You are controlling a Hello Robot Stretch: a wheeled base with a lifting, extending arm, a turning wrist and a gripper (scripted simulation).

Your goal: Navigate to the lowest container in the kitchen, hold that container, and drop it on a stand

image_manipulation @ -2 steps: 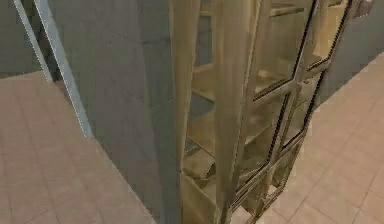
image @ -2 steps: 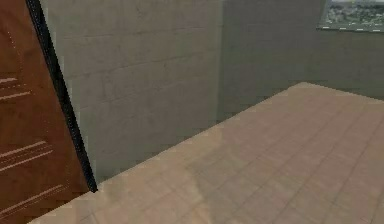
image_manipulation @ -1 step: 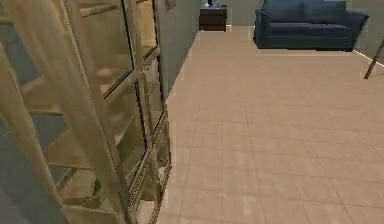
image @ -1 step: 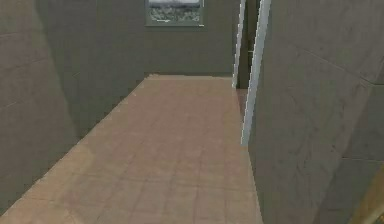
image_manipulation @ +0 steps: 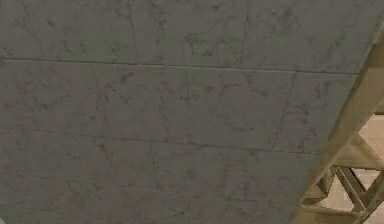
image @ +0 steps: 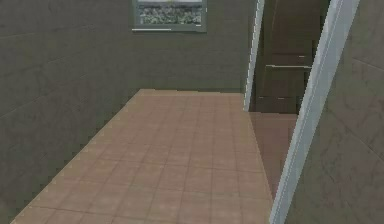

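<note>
A tiled brown floor [image: 170,150] runs ahead between dark grey walls in the forward view. An open doorway with a white frame stands in the right wall. A closer white door frame edge [image: 315,110] slants down the forward view's right. No container can be made out.
A window is on the far wall at the top. In the arm side view a grey marbled wall [image_manipulation: 170,110] stands close by. A pale wooden lattice structure [image_manipulation: 345,180] shows at the arm side view's lower right corner.
</note>
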